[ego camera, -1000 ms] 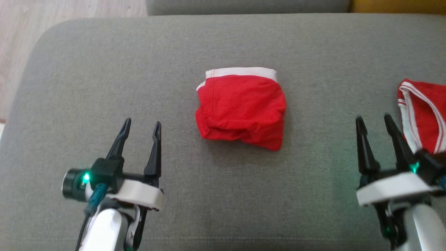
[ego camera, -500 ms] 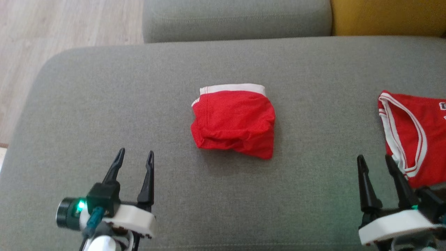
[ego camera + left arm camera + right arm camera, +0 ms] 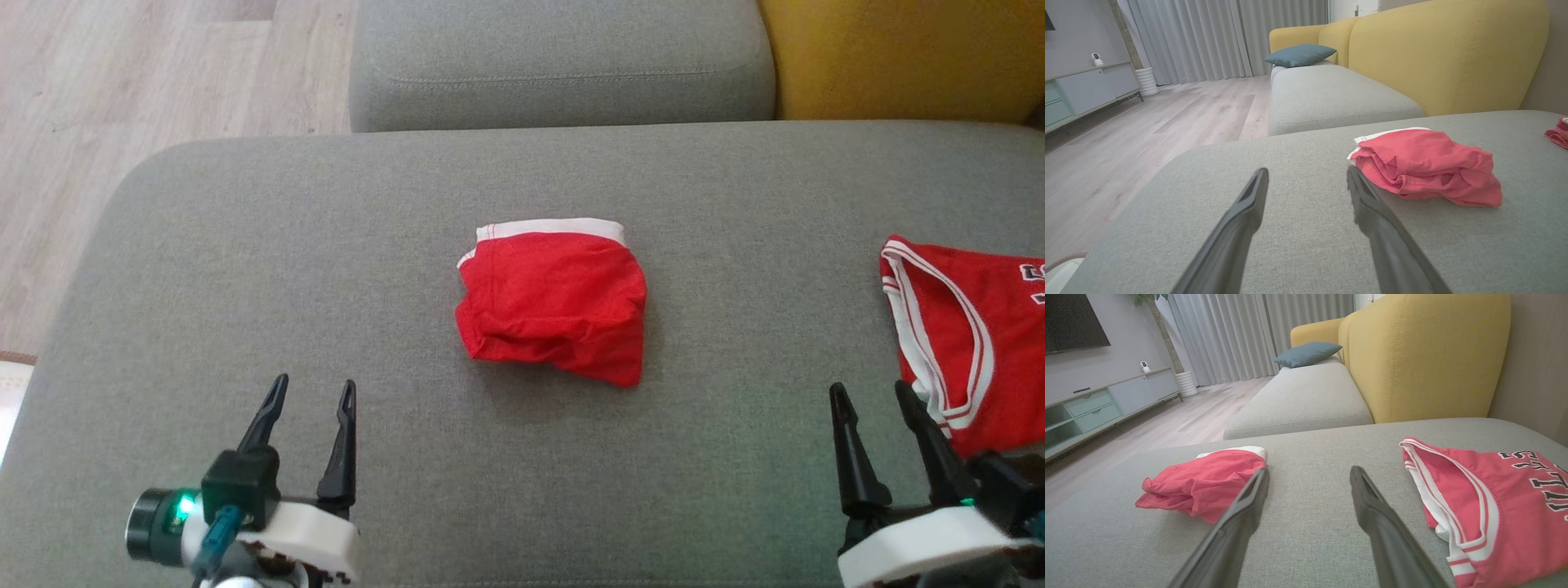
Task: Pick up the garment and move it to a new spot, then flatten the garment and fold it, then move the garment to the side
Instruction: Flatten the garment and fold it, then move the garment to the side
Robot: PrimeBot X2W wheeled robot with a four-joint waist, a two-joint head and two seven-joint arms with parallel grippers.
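A red garment [image 3: 555, 302] with a white band lies folded in a compact bundle in the middle of the grey cushion [image 3: 326, 245]; it is also seen in the left wrist view [image 3: 1429, 167] and the right wrist view [image 3: 1208, 486]. My left gripper [image 3: 314, 384] is open and empty, near the front, to the left of the garment and apart from it. Its fingers [image 3: 1249, 212] point past the bundle's left side. My right gripper [image 3: 869, 388] is open and empty at the front right, its fingers [image 3: 1372, 514] pointing between the bundle and a red jersey.
A red jersey [image 3: 980, 343] with white trim and dark lettering [image 3: 1494, 506] lies at the cushion's right edge, close to my right gripper. Behind stand another grey seat [image 3: 563, 65] and a yellow backrest [image 3: 898, 57]. Wooden floor [image 3: 122, 98] lies to the left.
The head camera has tilted, so the whole picture has slid down and more sofa shows behind. Both grippers now sit farther back from the garment, still open. The garment has not moved.
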